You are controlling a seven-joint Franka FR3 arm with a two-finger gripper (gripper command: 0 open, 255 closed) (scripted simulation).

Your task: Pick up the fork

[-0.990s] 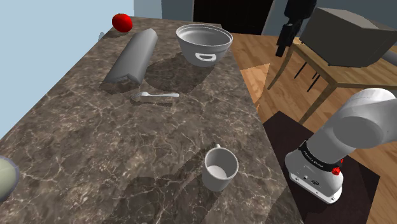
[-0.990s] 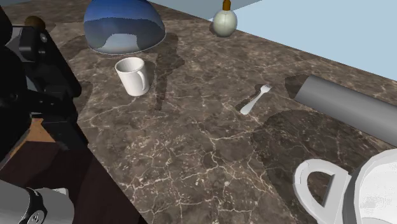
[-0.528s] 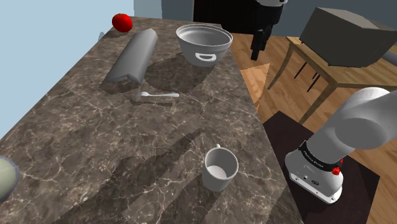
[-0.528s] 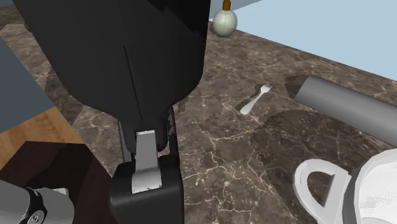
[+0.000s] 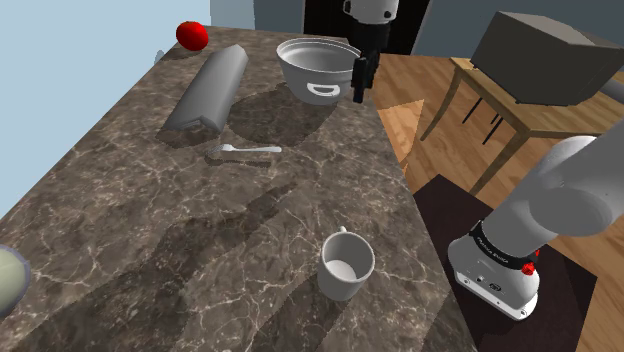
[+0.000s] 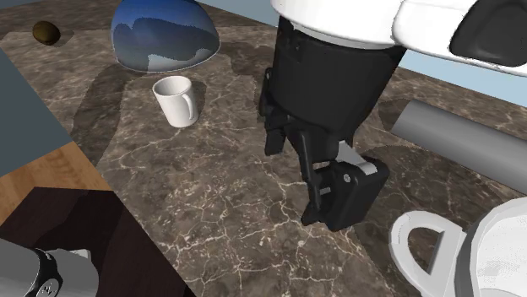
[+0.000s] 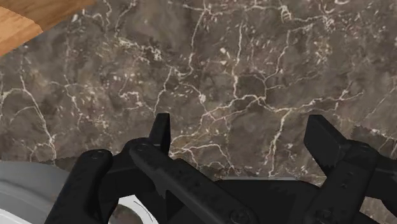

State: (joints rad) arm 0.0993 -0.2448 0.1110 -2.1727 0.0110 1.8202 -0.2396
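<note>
In the shoulder view, you see the fork (image 5: 248,151) lying flat on the dark marble table (image 5: 150,230), near the middle of its far half, just in front of the grey tube (image 5: 208,88) and well apart from the mug (image 5: 346,265) at the near edge. The tool (image 5: 358,92) hangs in the air beside the bowl (image 5: 320,62), close to the table's edge at this view's right, so it is well apart from the fork and high above the surface. I judge that the step in hand is the approach: nothing is grasped yet. In the second exterior view, the tool (image 6: 342,198) stands large in front of the camera, pointing down over the table, with the mug (image 6: 176,99) and a blue dome (image 6: 165,34) behind it at this view's left; from here you cannot judge its opening. In the wrist view, the two fingers (image 7: 162,130) are spread wide with only bare marble between them, and a part of the bowl's pale rim (image 7: 25,191) lies beside one finger. For the next move you probably need to carry the tool across the table toward the fork, turn it so the fingers stand on the two sides of the thin handle, and then lower it almost to the surface, because the fork lies very flat. I find no brand, label or writing that can be read on the things; a dark band on the arm's foot (image 5: 495,258) bears small marks, too small to tell.
</note>
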